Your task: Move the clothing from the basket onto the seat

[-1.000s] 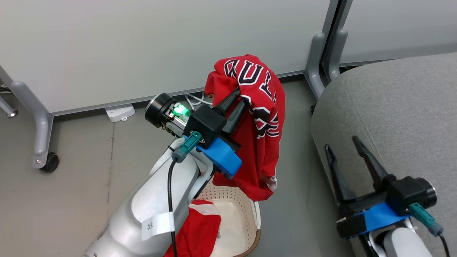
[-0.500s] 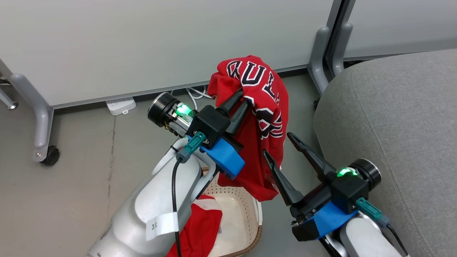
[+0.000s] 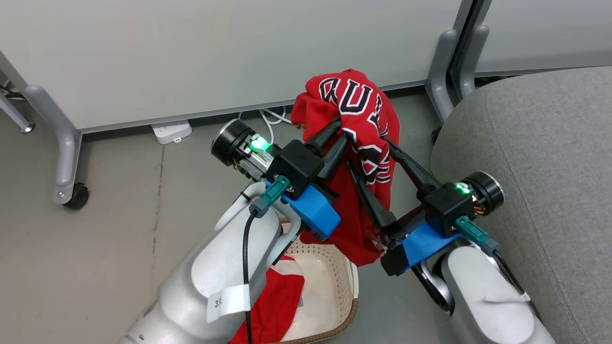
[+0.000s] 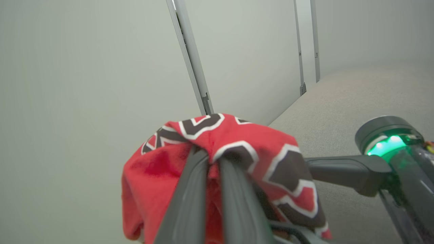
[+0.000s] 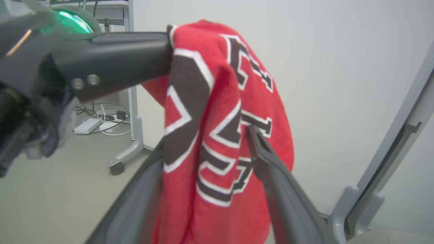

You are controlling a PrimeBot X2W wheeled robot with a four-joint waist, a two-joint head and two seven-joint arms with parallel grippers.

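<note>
The red jersey (image 3: 370, 119) with black white-edged lettering hangs in the air above the floor, draped over my left gripper (image 3: 341, 132), which is shut on its top fold (image 4: 208, 154). My right gripper (image 3: 367, 153) is open, its two fingers straddling the hanging jersey (image 5: 217, 142) below the left one. The cream perforated basket (image 3: 345, 282) stands low in the head view, partly behind my left arm. In it lies the red piece with white trim (image 3: 279, 298). The light-grey seat (image 3: 540, 143) fills the right side, just beside my right arm.
Grey partition panels stand behind, on metal legs (image 3: 442, 71) with a caster (image 3: 76, 196). A white power strip (image 3: 171, 131) and cables (image 3: 272, 117) lie on the floor at the panel's foot. Bare grey floor spreads to the left.
My right gripper has swung from beside the seat leftwards and up, open, until its fingers straddle the jersey. The left gripper keeps its hold; the camera has shifted slightly.
</note>
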